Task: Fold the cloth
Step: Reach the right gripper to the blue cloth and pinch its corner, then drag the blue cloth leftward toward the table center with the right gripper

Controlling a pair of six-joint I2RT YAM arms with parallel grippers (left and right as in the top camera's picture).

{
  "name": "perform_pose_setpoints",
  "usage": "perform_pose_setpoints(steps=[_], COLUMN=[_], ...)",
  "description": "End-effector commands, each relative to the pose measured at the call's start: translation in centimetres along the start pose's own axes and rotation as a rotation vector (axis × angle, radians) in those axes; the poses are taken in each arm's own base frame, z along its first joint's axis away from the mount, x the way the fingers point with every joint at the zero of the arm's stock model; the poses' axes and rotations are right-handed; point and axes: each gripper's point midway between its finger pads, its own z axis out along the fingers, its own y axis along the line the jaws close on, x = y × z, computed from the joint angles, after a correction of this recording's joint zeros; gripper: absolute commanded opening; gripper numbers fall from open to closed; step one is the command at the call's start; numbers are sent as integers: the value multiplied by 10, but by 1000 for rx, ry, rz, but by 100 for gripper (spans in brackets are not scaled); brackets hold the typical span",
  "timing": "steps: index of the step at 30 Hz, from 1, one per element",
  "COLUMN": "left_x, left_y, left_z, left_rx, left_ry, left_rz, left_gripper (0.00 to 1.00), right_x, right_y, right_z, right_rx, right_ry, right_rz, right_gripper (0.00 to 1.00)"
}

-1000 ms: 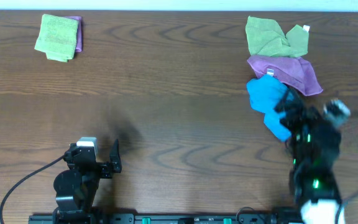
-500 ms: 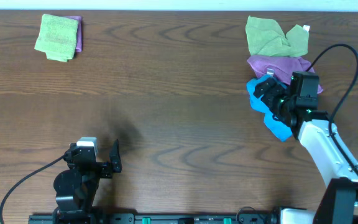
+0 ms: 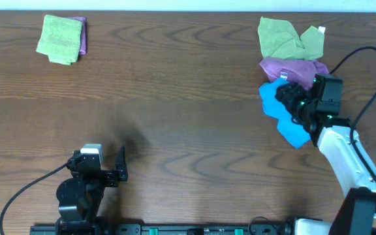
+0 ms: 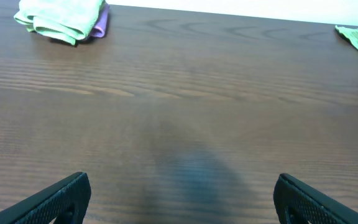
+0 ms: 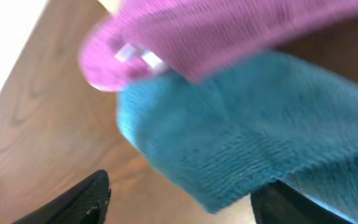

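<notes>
The bright blue soft microfibre cloth (image 3: 274, 104) lies crumpled on the brown wooden bench (image 3: 175, 98), far right, touching a purple cloth (image 3: 309, 72) — the right claw (image 5: 182, 202), closing on the blue cloth, should pinch blue only; left claw (image 4: 182, 199) open, idle

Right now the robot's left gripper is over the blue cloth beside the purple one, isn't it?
Not the left. The overhead view shows the right gripper over the blue cloth beside the purple cloth; the left gripper sits far away.
</notes>
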Motion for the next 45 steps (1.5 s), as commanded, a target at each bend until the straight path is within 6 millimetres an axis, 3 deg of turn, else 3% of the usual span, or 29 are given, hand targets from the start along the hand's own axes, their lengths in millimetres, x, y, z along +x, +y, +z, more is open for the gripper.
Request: perform_pose_setpoints(steps=[1, 3, 4, 7, 9, 13, 16, 19, 22, 25, 30, 35, 41, 45], left_x=[8, 8, 8, 8, 8, 8, 8, 8, 8, 8, 8, 8, 8, 8], left_y=[-2, -2, -2, -2, -2, -2, -2, -2, -2, -2, -2, -2, -2, -2], left_z=[3, 3, 3, 3, 3, 3, 3, 3, 3, 3, 3, 3, 3, 3], left_rx=[12, 12, 12, 12, 12, 12, 12, 12, 12, 12, 12, 12, 12, 12], left_ry=[17, 17, 17, 17, 17, 17, 17, 17, 17, 17, 17, 17, 17, 17], left_rz=[17, 17, 17, 17, 17, 17, 17, 17, 17, 17, 17, 17, 17, 17], left_gripper=[95, 95, 95, 95, 95, 95, 96, 95, 95, 95, 95, 95, 95, 95], right_x=[-21, -23, -22, -18, -17, -13, -7, 1, 9, 25, 61, 89, 107, 117], right_y=[15, 21, 26, 55, 91, 172, 219, 253, 270, 275, 260, 229, 187, 176], right_z=[-8, -8, -9, -16, -31, -79, -119, -156, -178, -187, -171, -151, -132, -128], right_rx=[-47, -78, -97, -229, -384, -663, -821, -951, -1027, -1073, -1015, -856, -627, -548], right_ry=[-71, -76, -67, -8, 37, 104, 144, 196, 228, 293, 426, 532, 607, 636], right_rz=[-23, -28, -30, -49, -90, -215, -301, -359, -412, -445, -478, -463, -424, -416], right_gripper=[37, 6, 1, 1, 1, 1, 1, 1, 1, 1, 1, 1, 1, 1])
